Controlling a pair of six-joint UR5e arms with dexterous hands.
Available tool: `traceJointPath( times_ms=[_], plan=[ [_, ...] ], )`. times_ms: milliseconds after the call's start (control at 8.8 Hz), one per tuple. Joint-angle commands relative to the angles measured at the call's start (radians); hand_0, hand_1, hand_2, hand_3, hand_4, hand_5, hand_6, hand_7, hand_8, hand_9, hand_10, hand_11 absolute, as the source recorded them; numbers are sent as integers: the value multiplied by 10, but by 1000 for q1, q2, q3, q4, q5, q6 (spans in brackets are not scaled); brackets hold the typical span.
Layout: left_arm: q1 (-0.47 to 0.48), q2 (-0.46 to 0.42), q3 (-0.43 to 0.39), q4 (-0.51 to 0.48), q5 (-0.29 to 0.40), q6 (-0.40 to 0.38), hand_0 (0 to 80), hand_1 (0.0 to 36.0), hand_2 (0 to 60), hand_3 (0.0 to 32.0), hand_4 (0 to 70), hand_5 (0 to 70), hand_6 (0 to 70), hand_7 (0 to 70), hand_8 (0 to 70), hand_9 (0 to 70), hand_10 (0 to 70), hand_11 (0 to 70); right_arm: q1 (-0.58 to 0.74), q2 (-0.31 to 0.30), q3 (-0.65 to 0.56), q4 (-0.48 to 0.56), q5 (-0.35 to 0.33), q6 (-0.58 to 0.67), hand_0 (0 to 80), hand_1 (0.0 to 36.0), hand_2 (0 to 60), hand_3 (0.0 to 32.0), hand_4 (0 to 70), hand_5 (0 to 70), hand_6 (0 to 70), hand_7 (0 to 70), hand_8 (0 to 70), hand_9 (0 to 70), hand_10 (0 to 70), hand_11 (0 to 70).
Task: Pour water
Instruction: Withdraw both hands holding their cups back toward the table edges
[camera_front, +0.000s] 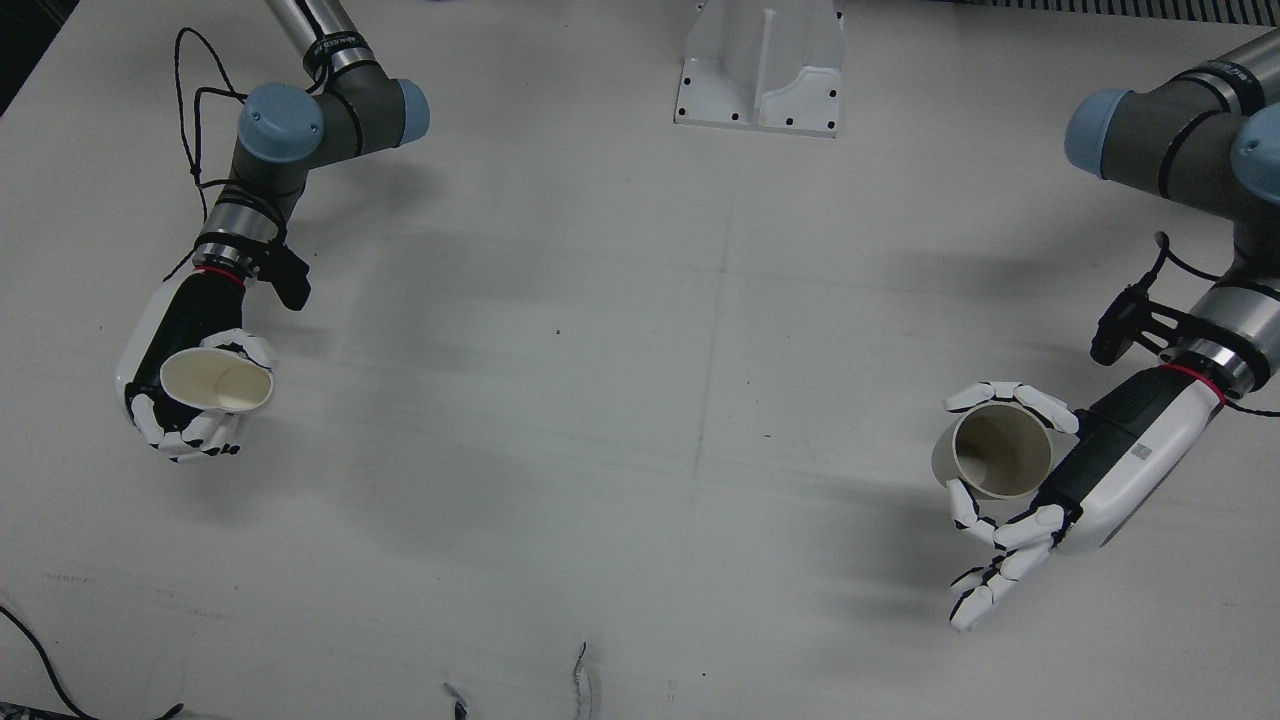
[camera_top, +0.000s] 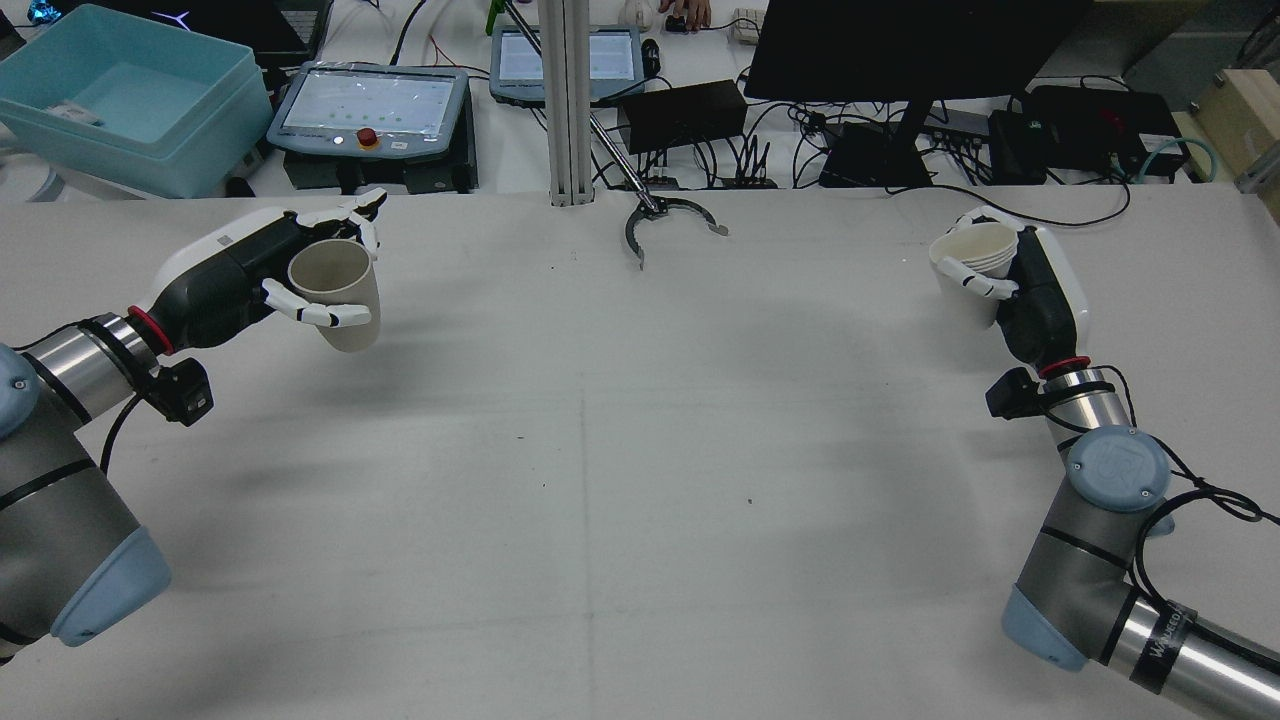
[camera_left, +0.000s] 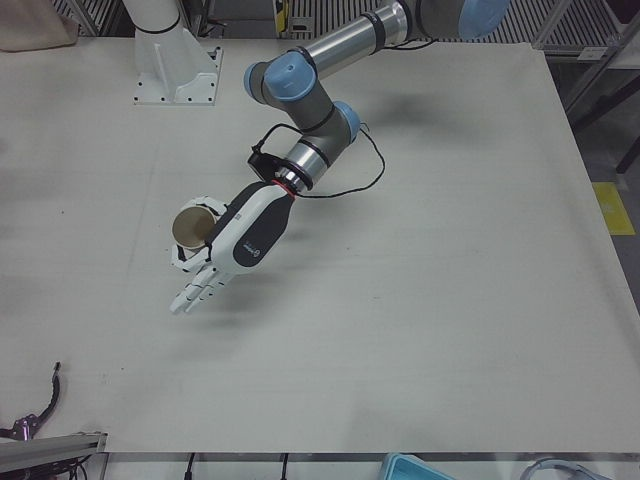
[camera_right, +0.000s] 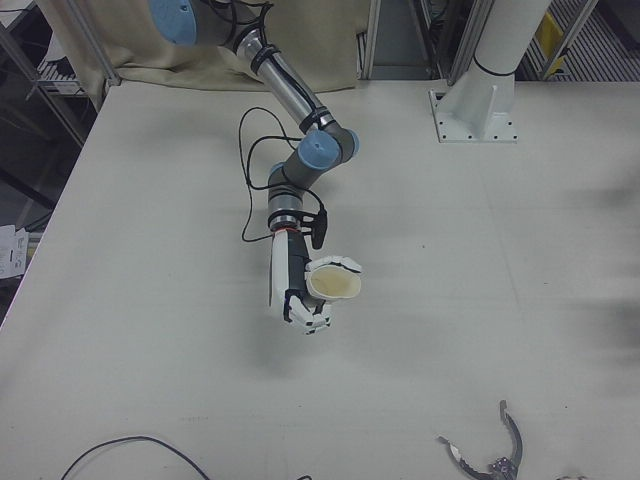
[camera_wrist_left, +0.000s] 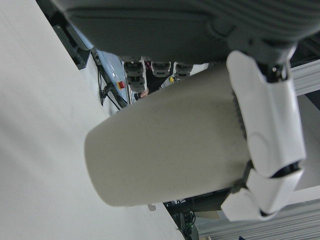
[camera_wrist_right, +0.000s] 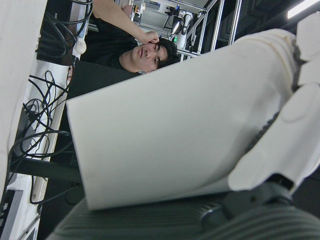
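While both arms hang over white table (camera_front: 600, 400), paper cup (camera_front: 1000, 450) is held clamped in left hand (camera_front: 1050, 490), stack of nested cups gripped by right hand (camera_front: 185, 385), well apart, either side of pedestal (camera_front: 760, 70).

White table (camera_front: 600, 400): bare mid; metal claw tool (camera_top: 660, 225) + cable (camera_right: 120, 452) at edge.

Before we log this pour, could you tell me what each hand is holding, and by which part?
Left hand: a paper cup, gripped around its side wall. Right hand: a stack of nested paper cups, also around its side.
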Motion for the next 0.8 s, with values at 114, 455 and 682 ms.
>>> traceJointPath(
  times_ms=[114,455,682],
  plan=[
    [1,231,38,-228,-164,33,479,360,600,0,310,534,31,67,25,51,66,118,3,-43,41,-3,-25,-4,527,235,540,0,258,694,563,594,537,700,468,672],
    [5,262,243,-439,-187,72,475,360,600,0,283,472,23,56,20,46,62,109,9,-47,42,-9,-36,-15,529,239,546,0,259,700,568,596,529,689,464,667],
    [5,264,320,-512,-187,72,481,338,600,0,275,479,28,60,20,46,60,106,7,-37,39,-11,-34,-22,533,245,551,0,254,700,563,597,517,681,453,651]
  ],
)
